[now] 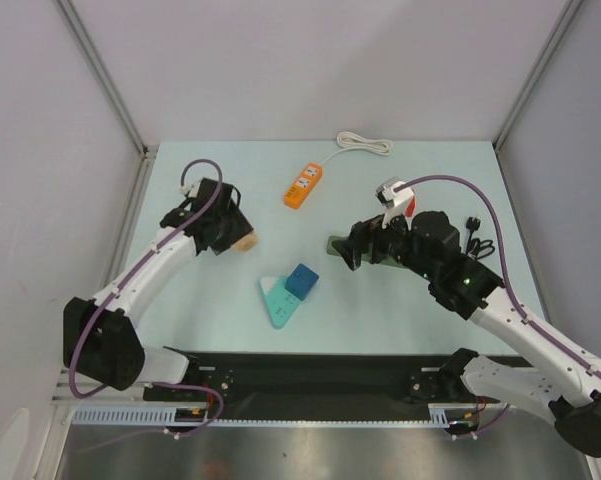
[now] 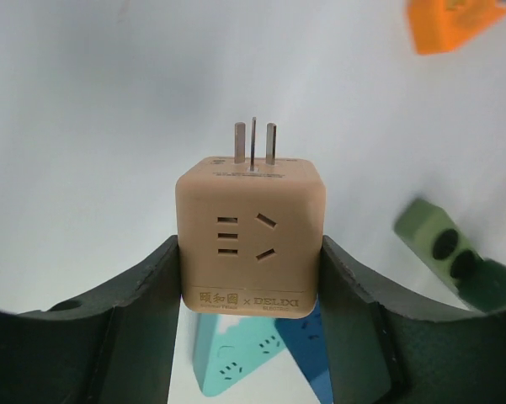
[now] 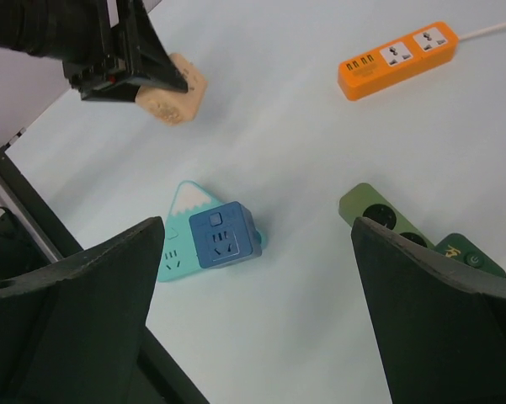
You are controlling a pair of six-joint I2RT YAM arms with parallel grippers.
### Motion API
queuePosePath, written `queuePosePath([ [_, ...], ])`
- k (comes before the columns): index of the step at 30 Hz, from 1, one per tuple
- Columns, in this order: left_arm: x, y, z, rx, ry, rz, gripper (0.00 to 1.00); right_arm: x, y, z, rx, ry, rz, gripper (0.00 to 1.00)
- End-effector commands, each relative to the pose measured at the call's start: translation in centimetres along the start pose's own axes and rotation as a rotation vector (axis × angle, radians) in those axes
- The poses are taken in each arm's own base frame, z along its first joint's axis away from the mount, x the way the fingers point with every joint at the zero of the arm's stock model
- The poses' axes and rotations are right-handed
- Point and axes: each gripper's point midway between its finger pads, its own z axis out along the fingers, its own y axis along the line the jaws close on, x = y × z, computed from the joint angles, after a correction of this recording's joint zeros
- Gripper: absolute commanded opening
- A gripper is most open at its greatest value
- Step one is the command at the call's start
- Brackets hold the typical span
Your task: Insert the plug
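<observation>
My left gripper (image 1: pixel 238 237) is shut on a tan cube plug adapter (image 2: pixel 251 236), held above the table with its three prongs (image 2: pixel 254 143) pointing away from the wrist. The adapter also shows in the top view (image 1: pixel 245 240) and the right wrist view (image 3: pixel 175 99). My right gripper (image 1: pixel 352 248) is open and empty, hovering over the table by a dark green power strip (image 1: pixel 372 255), which also shows in the right wrist view (image 3: pixel 387 220). A teal mountain-shaped socket (image 1: pixel 276 299) lies mid-table with a blue cube adapter (image 1: pixel 302 282) plugged on it.
An orange power strip (image 1: pixel 304 186) with a white coiled cord (image 1: pixel 365 143) lies at the back centre. A black plug and cable (image 1: pixel 476 240) lie at the right, behind my right arm. Grey walls enclose the table on three sides.
</observation>
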Motion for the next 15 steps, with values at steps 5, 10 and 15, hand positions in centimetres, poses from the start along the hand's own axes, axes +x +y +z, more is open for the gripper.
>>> queuePosePath([
  [5, 1.7, 5.3, 2.3, -0.241, -0.011, -0.241, 0.0, 2.2, -0.8, 1.6, 0.079, 0.065, -0.019, 1.0],
  [10, 3.4, 7.8, 3.2, -0.402, 0.028, -0.339, 0.0, 3.7, 0.1, 2.3, 0.043, 0.074, -0.033, 1.0],
  [15, 4.8, 7.8, 3.9, -0.435, 0.145, -0.408, 0.0, 5.1, 2.8, 4.0, -0.045, 0.009, -0.145, 1.0],
])
